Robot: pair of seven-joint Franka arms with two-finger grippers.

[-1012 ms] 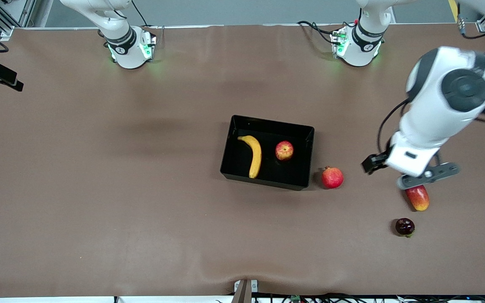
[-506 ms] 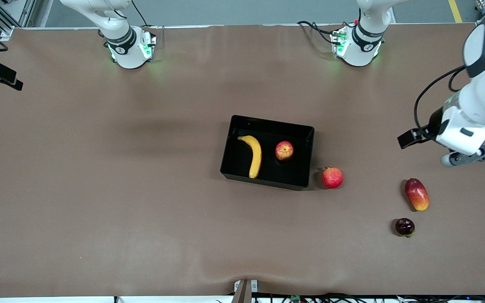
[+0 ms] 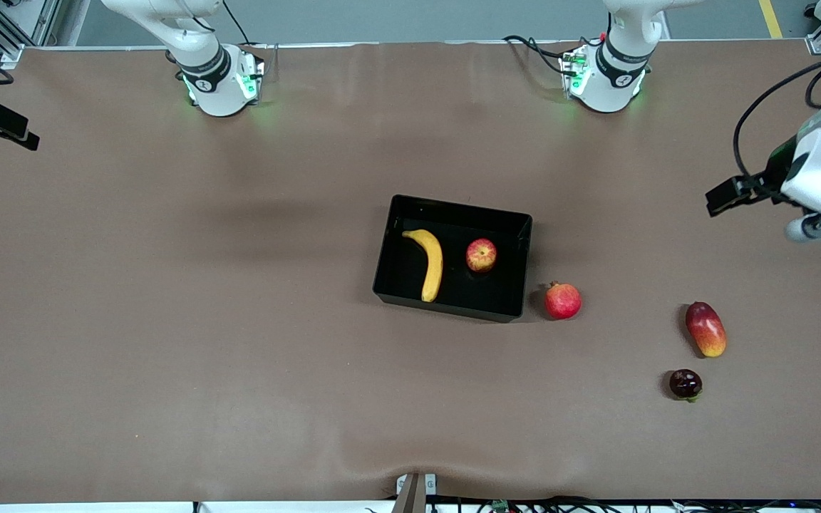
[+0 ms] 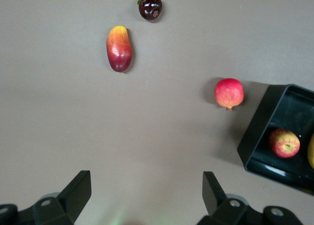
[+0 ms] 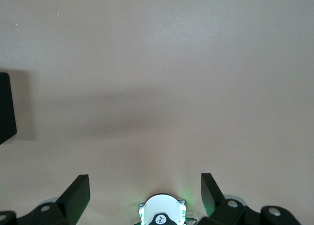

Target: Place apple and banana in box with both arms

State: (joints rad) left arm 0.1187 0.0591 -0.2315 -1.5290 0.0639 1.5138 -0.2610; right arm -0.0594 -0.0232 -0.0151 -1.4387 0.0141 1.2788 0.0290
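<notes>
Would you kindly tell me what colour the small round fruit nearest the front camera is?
The small round fruit is dark purple, almost black, with a green stem; the left wrist view shows it best.

Table (image 3: 168, 320): brown matte covering, fills nearly the whole front frame; slight ripple along lower centre edge.

Pinkish-red round fruit with crown tip (image 3: 562, 301) (image 4: 229, 93): centre-right of front frame, resting on the covering.

Oblong red-yellow mango (image 3: 705, 338) (image 4: 119, 48): lower right of front frame, lying tilted, well apart from the round fruit.

Small dark purple fruit with green stem (image 3: 685, 384) (image 4: 150, 6): just below the mango in front frame, near it, not touching.
</notes>
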